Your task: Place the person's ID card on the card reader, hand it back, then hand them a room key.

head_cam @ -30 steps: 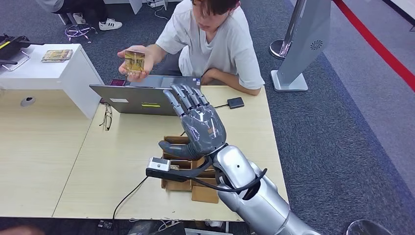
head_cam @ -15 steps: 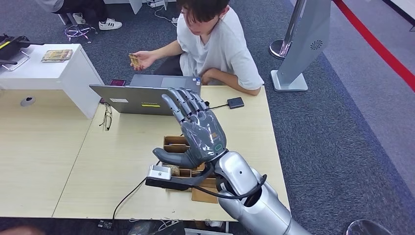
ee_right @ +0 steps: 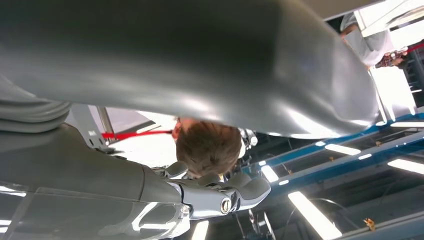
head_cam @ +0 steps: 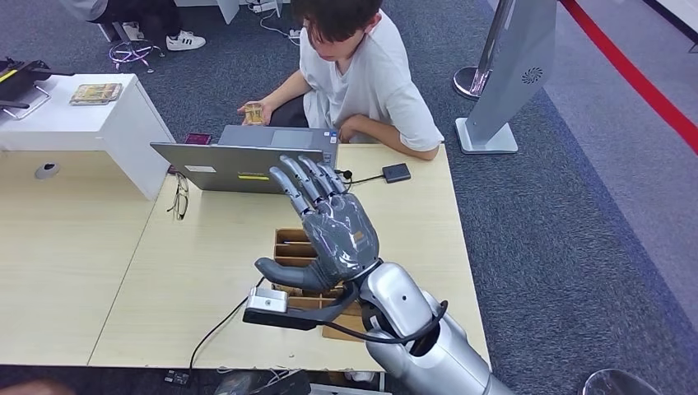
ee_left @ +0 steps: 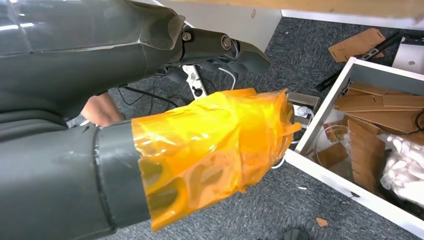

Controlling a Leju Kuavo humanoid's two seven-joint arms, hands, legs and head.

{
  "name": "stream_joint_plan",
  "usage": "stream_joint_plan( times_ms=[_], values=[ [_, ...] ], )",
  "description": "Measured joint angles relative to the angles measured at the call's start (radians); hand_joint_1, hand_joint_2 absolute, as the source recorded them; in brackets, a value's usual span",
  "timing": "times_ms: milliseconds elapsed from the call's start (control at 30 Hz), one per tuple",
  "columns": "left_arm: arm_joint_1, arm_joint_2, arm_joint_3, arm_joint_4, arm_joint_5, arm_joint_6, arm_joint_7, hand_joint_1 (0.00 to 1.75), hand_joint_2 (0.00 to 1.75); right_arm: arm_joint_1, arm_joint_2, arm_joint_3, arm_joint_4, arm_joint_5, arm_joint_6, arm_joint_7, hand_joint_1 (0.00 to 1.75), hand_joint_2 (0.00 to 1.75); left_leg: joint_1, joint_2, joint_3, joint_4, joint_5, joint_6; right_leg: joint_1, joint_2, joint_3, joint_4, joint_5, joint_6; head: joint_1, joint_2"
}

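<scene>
Hovering over wooden tray [head_cam: 290, 240], right hand [head_cam: 333, 226] stays raised, fingers spread, empty, drawn slightly back toward robot. Person's hand [head_cam: 257, 111] now holds card [head_cam: 253, 113] lower, behind laptop [head_cam: 239, 164]. Left hand [ee_left: 150, 125] just below desk top, finger state unclear

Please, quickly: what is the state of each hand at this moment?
Right hand: open, fingers spread, raised above the table, holding nothing.
Left hand: cannot be told; it hangs below the desk with orange film around the thumb.
</scene>
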Motion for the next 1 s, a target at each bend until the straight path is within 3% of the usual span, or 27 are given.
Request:
stream_joint_plan(
  times_ms=[667,1000],
  values=[
    [0.02,0.001,0.02,-0.02,0.033,0.03,0.033,0.0,0.0,0.084,-0.002,0.009,0.065,-0.019,-0.023,-0.023,0.0,0.0,0.0,0.0,0.0,0.0,0.0,0.0,0.0,0.0,0.0,0.0,0.0,0.0,0.0,0.0],
    [0.024,0.0,0.029,-0.022,0.029,0.053,0.009,0.0,0.0,0.091,-0.003,0.009,0.094,-0.022,-0.033,-0.033,0.0,0.0,0.0,0.0,0.0,0.0,0.0,0.0,0.0,0.0,-0.001,0.0,0.0,0.0,0.0,0.0]
  ],
)
